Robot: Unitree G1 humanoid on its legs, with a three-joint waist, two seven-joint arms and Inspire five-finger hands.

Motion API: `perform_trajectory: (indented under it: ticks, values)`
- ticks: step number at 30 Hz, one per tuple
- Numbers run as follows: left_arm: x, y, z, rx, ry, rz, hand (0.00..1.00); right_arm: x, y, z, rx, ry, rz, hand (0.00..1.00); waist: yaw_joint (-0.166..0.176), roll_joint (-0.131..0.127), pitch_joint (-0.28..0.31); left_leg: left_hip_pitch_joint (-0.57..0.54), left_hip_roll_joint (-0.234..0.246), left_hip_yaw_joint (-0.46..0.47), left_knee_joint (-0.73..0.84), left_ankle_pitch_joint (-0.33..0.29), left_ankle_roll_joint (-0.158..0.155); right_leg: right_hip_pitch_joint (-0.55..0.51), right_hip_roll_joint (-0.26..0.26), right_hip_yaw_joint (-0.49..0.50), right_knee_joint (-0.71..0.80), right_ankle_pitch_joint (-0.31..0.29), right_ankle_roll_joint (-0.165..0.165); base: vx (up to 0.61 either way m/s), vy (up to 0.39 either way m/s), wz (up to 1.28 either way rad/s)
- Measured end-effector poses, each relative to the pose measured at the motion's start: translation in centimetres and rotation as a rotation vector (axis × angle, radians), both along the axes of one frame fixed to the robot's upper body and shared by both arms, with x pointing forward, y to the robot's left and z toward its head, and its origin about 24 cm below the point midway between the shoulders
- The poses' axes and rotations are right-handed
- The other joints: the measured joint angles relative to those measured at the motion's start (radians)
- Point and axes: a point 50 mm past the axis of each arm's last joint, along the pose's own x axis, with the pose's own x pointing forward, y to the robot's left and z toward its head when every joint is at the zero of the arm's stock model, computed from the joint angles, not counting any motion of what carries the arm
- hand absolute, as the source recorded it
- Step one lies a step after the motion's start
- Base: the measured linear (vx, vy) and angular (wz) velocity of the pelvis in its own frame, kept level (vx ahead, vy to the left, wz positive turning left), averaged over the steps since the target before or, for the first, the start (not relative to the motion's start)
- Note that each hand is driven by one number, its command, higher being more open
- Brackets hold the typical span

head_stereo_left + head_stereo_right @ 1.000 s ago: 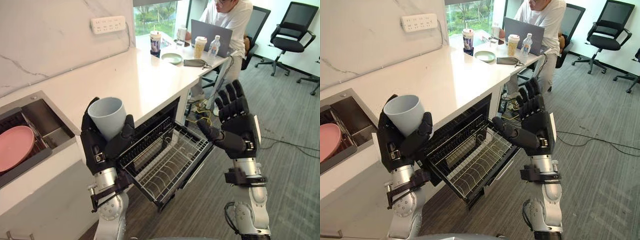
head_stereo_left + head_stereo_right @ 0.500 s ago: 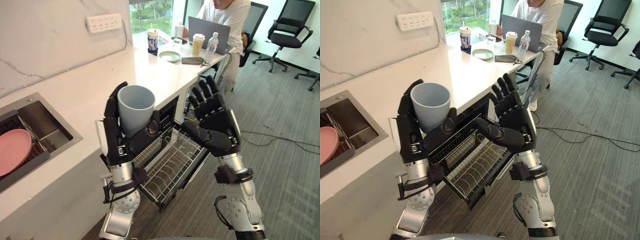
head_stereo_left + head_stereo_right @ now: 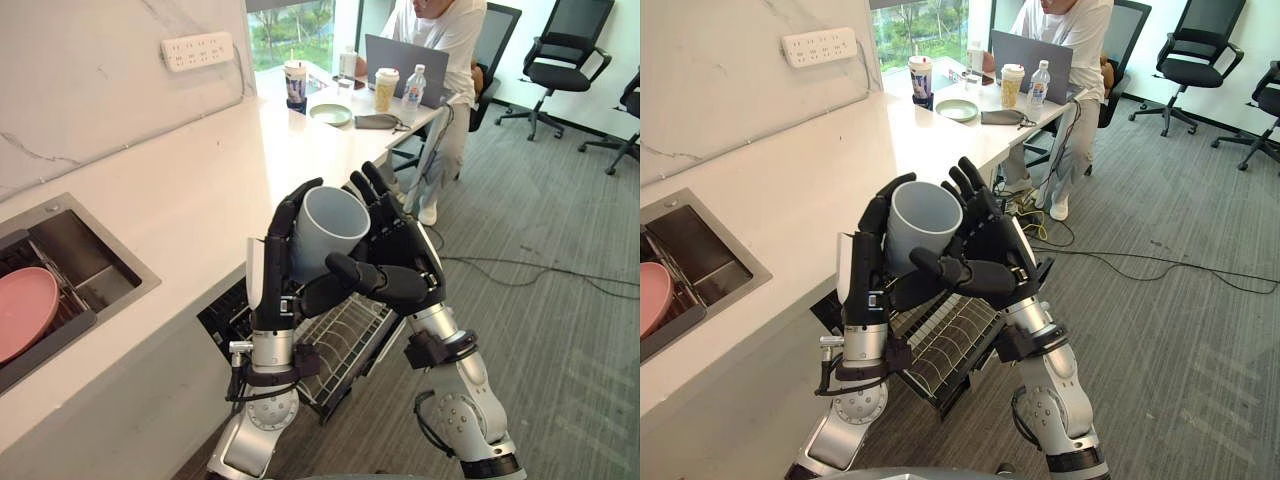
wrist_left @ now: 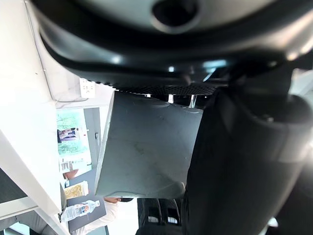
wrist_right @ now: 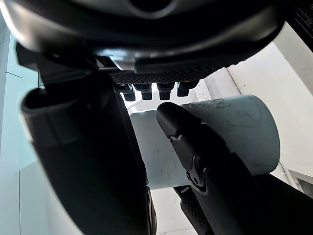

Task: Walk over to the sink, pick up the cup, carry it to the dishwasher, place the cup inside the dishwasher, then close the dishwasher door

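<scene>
A pale grey-blue cup point(image 3: 325, 230) is held upright in the air, tipped a little, above the pulled-out wire rack point(image 3: 345, 340) of the open dishwasher. My left hand point(image 3: 272, 275) is shut on it, fingers behind its rim and thumb in front. The cup's wall point(image 4: 146, 142) lies against that palm in the left wrist view. My right hand point(image 3: 405, 270) rests against the cup's right side with fingers nearly straight behind it and thumb point(image 5: 195, 147) stretched across below. The cup point(image 5: 234, 132) sits between them.
The sink point(image 3: 70, 260) with a pink plate point(image 3: 22, 312) lies at the left in the white countertop point(image 3: 200, 190). A person with a laptop point(image 3: 415, 60) sits at the counter's far end among cups and a bottle. Office chairs point(image 3: 560, 60) stand on the grey carpet beyond.
My left hand has carried the cup rightwards, from beside the sink to above the rack. My right hand has come in from the right and now touches the cup.
</scene>
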Motion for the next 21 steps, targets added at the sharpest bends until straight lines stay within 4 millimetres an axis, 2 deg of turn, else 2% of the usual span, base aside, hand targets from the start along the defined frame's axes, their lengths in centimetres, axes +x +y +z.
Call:
perform_trajectory:
  ticks: [4, 5, 21]
  values:
    - [-0.10, -0.44, 0.00, 0.023, -0.003, -0.025, 0.00, 0.08, 0.20, -0.04, -0.012, 0.014, -0.009, 1.00, -0.002, 0.000, -0.001, 0.008, -0.008, -0.001, -0.020, 0.012, 0.003, 0.000, -0.005, -0.001, 0.000, 0.002, 0.002, -0.04, 0.006, 0.02]
    - [-0.10, -0.44, -0.01, 0.026, -0.003, -0.028, 0.00, 0.12, 0.20, -0.07, -0.012, 0.020, -0.014, 0.00, -0.003, 0.000, -0.001, 0.008, -0.009, -0.002, -0.023, 0.015, 0.004, 0.000, -0.005, -0.003, 0.000, 0.002, 0.003, -0.04, 0.001, 0.03]
    - [-0.26, -0.67, 0.14, 0.026, -0.008, -0.039, 0.00, 0.75, 0.20, -0.03, -0.081, 0.058, -0.080, 0.00, -0.005, 0.006, -0.021, 0.015, -0.016, -0.016, -0.055, 0.038, 0.006, -0.001, -0.008, -0.017, -0.001, 0.002, 0.003, -0.01, -0.002, 0.02]
